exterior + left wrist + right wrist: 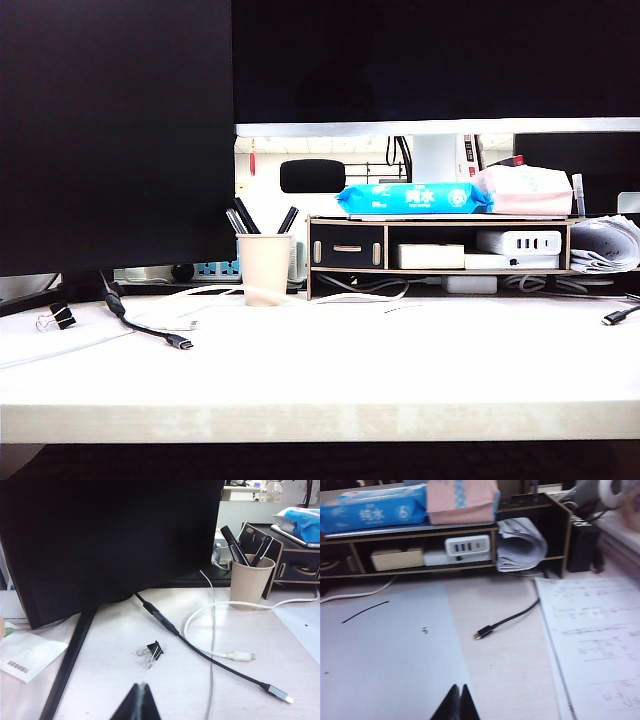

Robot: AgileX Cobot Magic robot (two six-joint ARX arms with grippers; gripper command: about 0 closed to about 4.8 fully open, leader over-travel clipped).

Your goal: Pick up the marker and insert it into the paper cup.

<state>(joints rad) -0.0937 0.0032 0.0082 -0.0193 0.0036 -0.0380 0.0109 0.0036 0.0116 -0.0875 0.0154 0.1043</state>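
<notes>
I am looking at the paper cup (264,267) standing left of the middle on the worktop (400,370). Pens are sticking out of it, leaning. One long black one, maybe the marker (234,545), is pointing up and to the left, but I cannot tell for sure. The left pincer (141,702) is sitting clenched and empty at the bottom of its view, with the cup far off to the upper right. The right pincer (458,704) is clenched and empty too, and is seeing no cup. So the left arm seems nearer. The blue pack (372,509) is showing a "6".
</notes>
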